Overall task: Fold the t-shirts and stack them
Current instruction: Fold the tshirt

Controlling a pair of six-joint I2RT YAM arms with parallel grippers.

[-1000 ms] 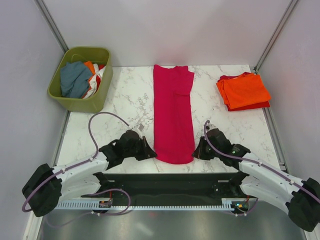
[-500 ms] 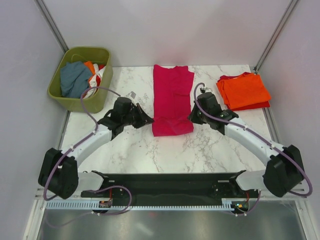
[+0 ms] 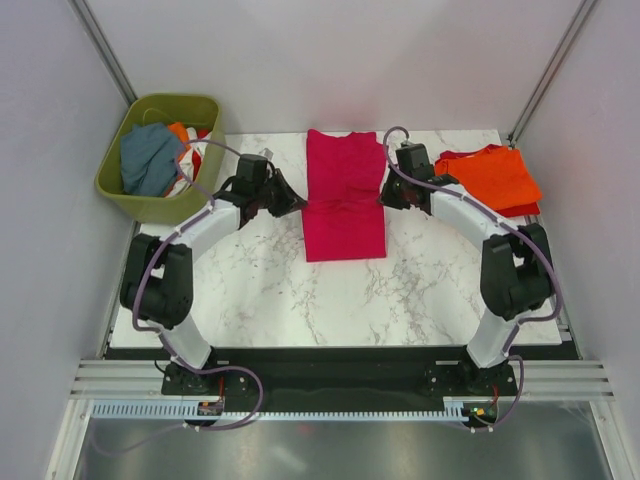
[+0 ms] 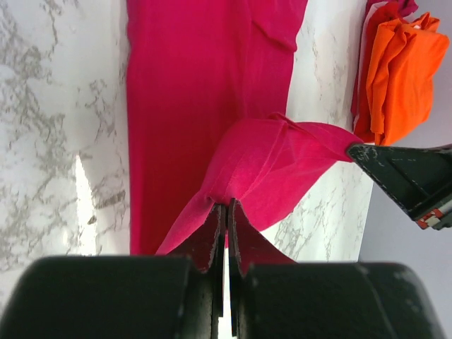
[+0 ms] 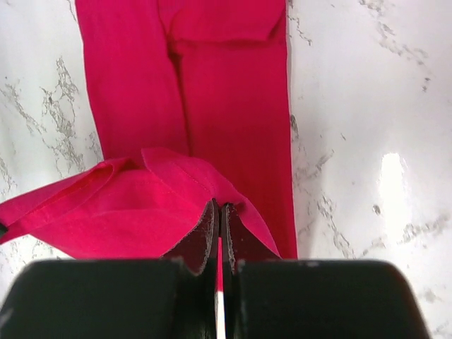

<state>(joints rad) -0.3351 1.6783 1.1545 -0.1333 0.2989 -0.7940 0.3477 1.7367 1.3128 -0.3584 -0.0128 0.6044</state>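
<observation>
A magenta-pink t-shirt (image 3: 345, 190) lies as a long strip down the middle of the marble table, its near end folded up over itself. My left gripper (image 3: 292, 203) is shut on the left corner of that lifted hem (image 4: 233, 191). My right gripper (image 3: 384, 200) is shut on the right corner (image 5: 205, 194). Both hold the hem a little above the shirt's middle. A folded orange t-shirt (image 3: 487, 178) rests on a red one (image 3: 500, 212) at the back right. In the left wrist view that stack (image 4: 399, 67) shows at the top right.
An olive-green basket (image 3: 128, 196) stands at the back left with blue-grey, orange and white cloth inside. Grey walls with slanted metal posts close in the table on three sides. Bare marble (image 3: 330, 300) stretches from the shirt's fold to the near edge.
Both grippers have carried the shirt's near hem away from the table's front edge toward the back, folding the strip over itself. The shirt now looks about two-thirds as long.
</observation>
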